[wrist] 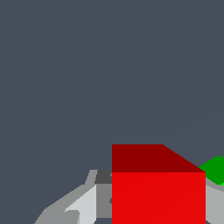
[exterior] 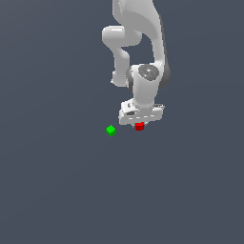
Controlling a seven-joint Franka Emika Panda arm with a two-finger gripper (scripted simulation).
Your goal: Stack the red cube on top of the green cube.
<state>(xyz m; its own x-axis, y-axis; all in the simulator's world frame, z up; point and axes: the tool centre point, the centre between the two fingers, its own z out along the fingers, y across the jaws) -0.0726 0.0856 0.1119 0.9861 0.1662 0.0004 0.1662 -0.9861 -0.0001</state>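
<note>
We see our gripper (exterior: 140,125) at frame centre clasping the red cube (exterior: 139,126) between its fingers; the green cube (exterior: 111,130) sits apart, lower left of it.

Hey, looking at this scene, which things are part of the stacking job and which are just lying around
Part of the job:
- red cube, right under the gripper, between its fingers in the wrist view
- green cube, apart on the floor, toward the exterior view's left of the red cube

Just lying about:
- nothing else shows; only the plain grey floor
</note>
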